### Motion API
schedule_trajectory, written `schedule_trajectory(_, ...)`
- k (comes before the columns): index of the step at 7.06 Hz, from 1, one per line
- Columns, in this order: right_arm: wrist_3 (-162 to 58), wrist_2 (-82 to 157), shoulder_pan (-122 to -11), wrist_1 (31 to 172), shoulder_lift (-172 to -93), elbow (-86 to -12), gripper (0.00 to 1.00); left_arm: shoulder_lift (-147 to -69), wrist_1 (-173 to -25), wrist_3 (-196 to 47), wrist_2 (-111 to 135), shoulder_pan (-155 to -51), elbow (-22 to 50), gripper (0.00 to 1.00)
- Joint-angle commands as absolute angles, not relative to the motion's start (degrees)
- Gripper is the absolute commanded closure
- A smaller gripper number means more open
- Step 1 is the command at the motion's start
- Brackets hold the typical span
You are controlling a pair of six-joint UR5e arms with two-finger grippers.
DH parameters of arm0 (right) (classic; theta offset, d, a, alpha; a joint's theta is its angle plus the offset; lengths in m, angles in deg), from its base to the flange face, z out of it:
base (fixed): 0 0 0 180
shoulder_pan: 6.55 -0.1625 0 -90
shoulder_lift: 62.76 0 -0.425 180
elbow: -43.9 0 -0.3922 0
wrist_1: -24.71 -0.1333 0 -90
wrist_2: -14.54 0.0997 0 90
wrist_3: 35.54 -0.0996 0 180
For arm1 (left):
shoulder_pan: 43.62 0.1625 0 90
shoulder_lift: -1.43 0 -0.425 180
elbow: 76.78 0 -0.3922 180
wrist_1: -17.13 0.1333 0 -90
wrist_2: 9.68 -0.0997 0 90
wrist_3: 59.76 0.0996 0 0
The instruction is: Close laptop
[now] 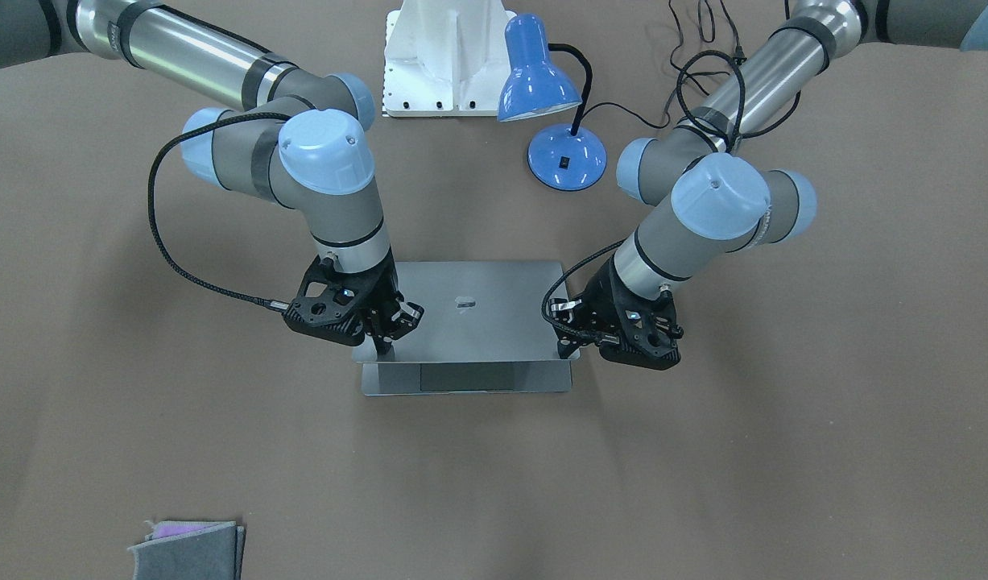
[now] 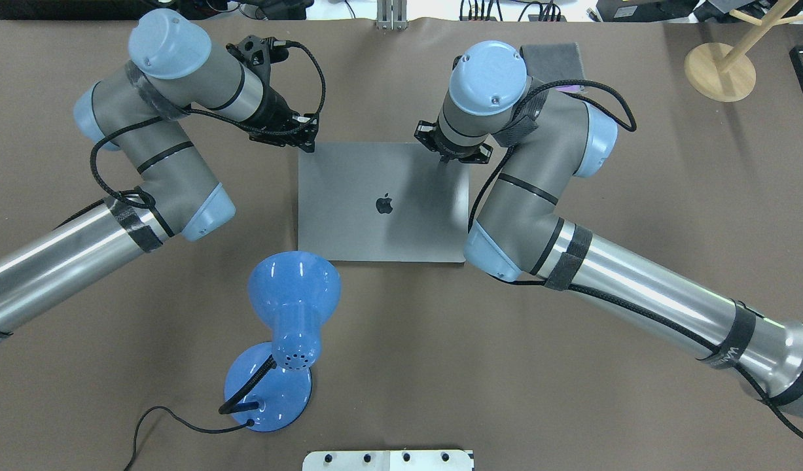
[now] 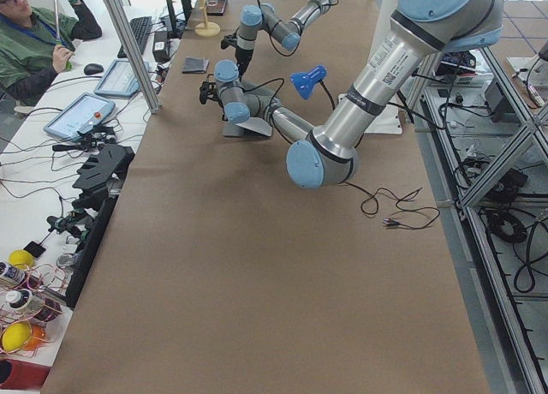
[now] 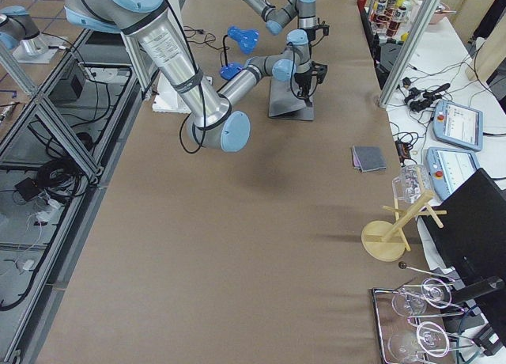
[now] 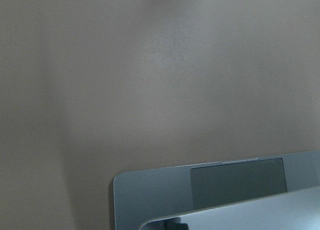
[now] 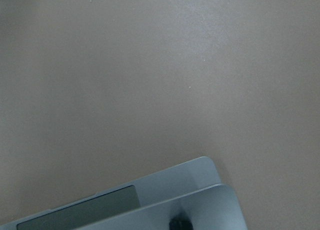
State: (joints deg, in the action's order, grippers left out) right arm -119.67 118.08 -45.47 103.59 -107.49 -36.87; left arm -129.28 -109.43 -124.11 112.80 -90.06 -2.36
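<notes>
Silver-grey laptop is sitting in the middle of the brown table, well back from every edge, its lid hanging low over the base but not shut. Right gripper is pressing on one free corner of the lid, fingers looking pinched into a single dark tip, gripping nothing. Left gripper is pressing on the other corner, its fingers shut too. Risk, as I'm reading it: pushing unevenly on the two corners could be twisting the lid or skidding the machine. Overhead is showing only lid and logo, looking closed, while the front and wrist cameras are revealing the trackpad peeking out.
</notes>
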Motion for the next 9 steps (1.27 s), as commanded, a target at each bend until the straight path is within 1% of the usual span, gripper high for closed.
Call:
schedule_trajectory(1,-119.74,118.08,-45.39,102.84,-107.06,-35.38,1.00,-129.53,-109.52,-124.10,110.92,-89.68,-3.66,1.00)
schedule_trajectory(3,-119.65,117.99,-45.04,101.36,-107.06,-33.46,1.00,-129.53,-109.61,-121.82,107.76,-88.28,-5.67,1.00)
schedule_trajectory(6,-119.57,117.73,-44.25,98.72,-107.15,-30.29,1.00,-129.36,-109.70,-120.76,105.63,-86.69,-6.65,1.00)
schedule_trajectory(9,-119.57,117.72,-43.81,98.71,-107.41,-30.28,1.00,-129.27,-109.70,-120.84,103.96,-85.63,-6.65,1.00)
